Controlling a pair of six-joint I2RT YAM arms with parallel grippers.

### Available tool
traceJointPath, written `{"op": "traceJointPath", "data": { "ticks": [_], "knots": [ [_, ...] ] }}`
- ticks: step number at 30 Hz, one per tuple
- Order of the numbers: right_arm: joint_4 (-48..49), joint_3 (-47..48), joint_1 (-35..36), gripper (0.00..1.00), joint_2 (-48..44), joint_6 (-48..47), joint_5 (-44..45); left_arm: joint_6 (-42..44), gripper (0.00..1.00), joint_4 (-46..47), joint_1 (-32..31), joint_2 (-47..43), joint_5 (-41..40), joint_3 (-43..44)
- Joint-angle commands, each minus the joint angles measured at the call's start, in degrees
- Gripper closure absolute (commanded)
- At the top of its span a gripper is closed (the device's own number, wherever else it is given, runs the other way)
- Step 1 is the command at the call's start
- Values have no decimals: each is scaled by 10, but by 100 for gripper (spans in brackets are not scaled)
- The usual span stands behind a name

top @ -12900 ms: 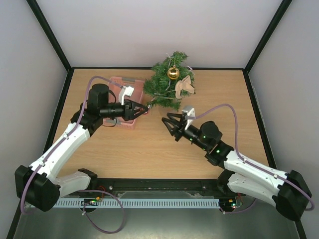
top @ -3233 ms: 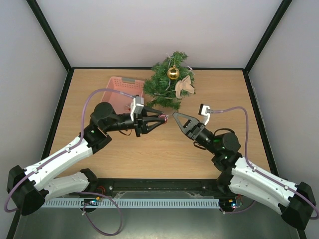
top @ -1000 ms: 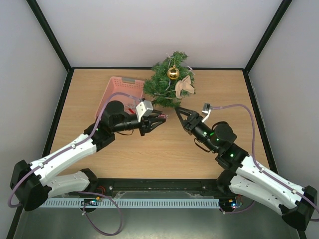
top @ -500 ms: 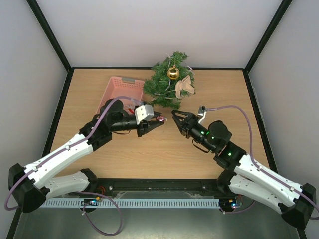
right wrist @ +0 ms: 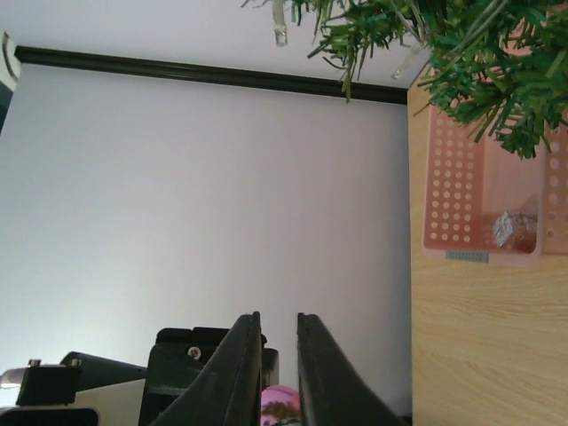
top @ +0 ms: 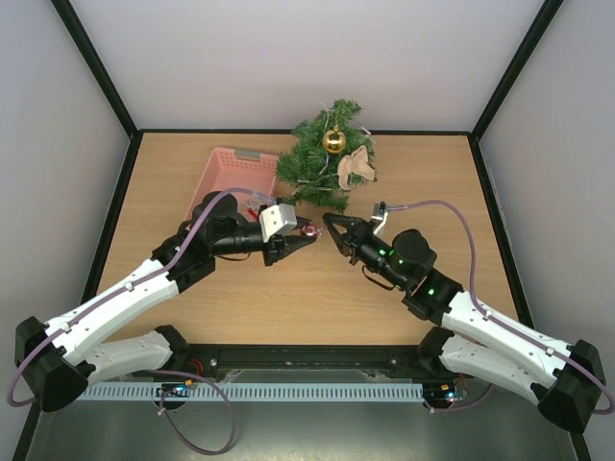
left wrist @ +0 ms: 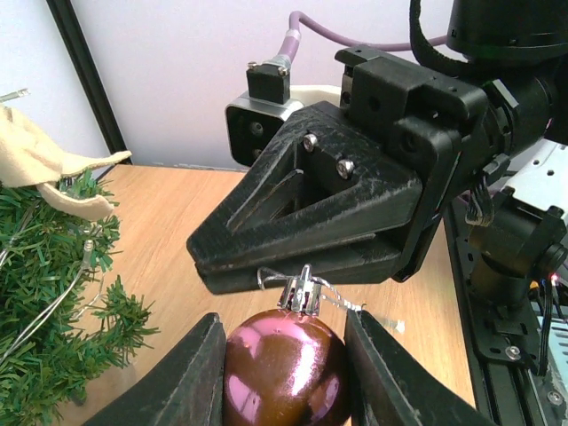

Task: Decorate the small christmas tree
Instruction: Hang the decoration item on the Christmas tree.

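The small christmas tree (top: 325, 161) stands at the back of the table with a gold bauble (top: 333, 140) and a beige ornament (top: 354, 167) on it. My left gripper (top: 304, 233) is shut on a shiny purple bauble (left wrist: 284, 373), held above the table in front of the tree. Its silver cap (left wrist: 302, 291) and thin string loop point at my right gripper (top: 329, 225). The right gripper's black fingers (left wrist: 302, 240) hover just above the cap, jaws a narrow gap apart and empty. In the right wrist view (right wrist: 278, 318) the bauble (right wrist: 282, 406) shows beyond the tips.
A pink perforated basket (top: 233, 178) sits left of the tree, with a small item inside (right wrist: 506, 226). Tree branches (left wrist: 44, 302) are close on the left of the left wrist view. Black frame posts and pale walls enclose the table.
My right gripper has moved left toward the bauble and its jaws have narrowed. The left gripper has kept hold of the bauble and settled in front of the tree.
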Motion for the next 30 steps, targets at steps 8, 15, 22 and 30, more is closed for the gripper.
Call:
{"op": "traceJointPath", "data": {
  "ticks": [8,15,22,30],
  "knots": [
    [32,-14,2,98,-46,-55,49,-5,73,13,-3,-2,-10,0],
    [75,-18,2,98,-61,-238,85,-32,73,23,-3,23,-28,-5],
    [108,-32,2,98,-45,-353,99,-48,74,35,-2,49,-49,-5],
    [156,-40,-1,98,-5,-471,95,-53,75,60,1,80,-78,-4]
  ]
}}
